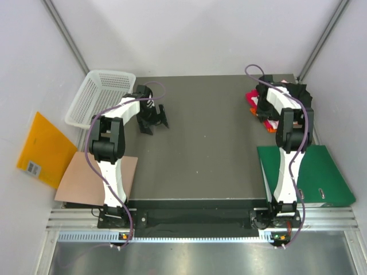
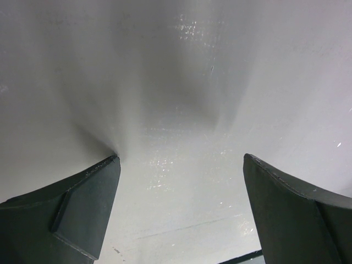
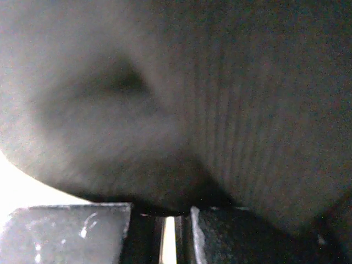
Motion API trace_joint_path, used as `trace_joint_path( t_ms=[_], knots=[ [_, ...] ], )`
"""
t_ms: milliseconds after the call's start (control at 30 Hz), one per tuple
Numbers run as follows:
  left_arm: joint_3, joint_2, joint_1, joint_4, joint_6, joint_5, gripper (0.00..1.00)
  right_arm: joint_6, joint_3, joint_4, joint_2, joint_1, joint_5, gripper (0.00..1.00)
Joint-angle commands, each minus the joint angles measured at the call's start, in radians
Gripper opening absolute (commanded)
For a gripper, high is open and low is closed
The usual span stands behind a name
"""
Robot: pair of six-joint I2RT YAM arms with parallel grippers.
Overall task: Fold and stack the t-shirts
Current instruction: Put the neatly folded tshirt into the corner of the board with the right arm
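Overhead and wrist views, two-arm rig. The dark table point(image 1: 200, 160) fills the centre. A flat green folder point(image 1: 315, 172) overhangs its near right edge, and a white mesh basket point(image 1: 97, 94) stands off its far left corner. A yellow envelope point(image 1: 46, 146) leans against the wall at left; its small barcode label point(image 1: 33, 167) is too small to read. A brown sheet point(image 1: 86, 180) lies beside the left arm's base.

The t-shirts are heaped at the far right corner of the table: a black t-shirt point(image 1: 295, 91) on top, with a red-pink one point(image 1: 252, 100) and an orange one point(image 1: 268, 122) showing at the heap's edges. No print on them can be read.

The right gripper point(image 3: 168, 212) reaches into this heap. Its jaws are drawn nearly together, and ribbed dark cloth bunches at their tips and fills the wrist view. The left gripper point(image 1: 155, 121) hangs near the basket with its jaws spread wide and nothing between them, well apart from the shirts.
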Motion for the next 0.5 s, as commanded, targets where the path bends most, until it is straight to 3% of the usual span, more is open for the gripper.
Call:
trace_joint_path(
  t_ms=[0, 200, 467],
  knots=[
    [-0.036, -0.008, -0.009, -0.023, 0.015, -0.028, 0.98, -0.01, 0.127, 0.062, 0.095, -0.04, 0.077, 0.0],
    [-0.047, -0.019, -0.009, -0.025, 0.014, -0.036, 0.98, -0.016, 0.224, 0.036, 0.159, -0.049, 0.105, 0.0],
    [-0.062, -0.048, -0.015, -0.011, 0.02, -0.039, 0.99, -0.021, 0.145, 0.045, 0.059, -0.064, 0.149, 0.01]
  ],
)
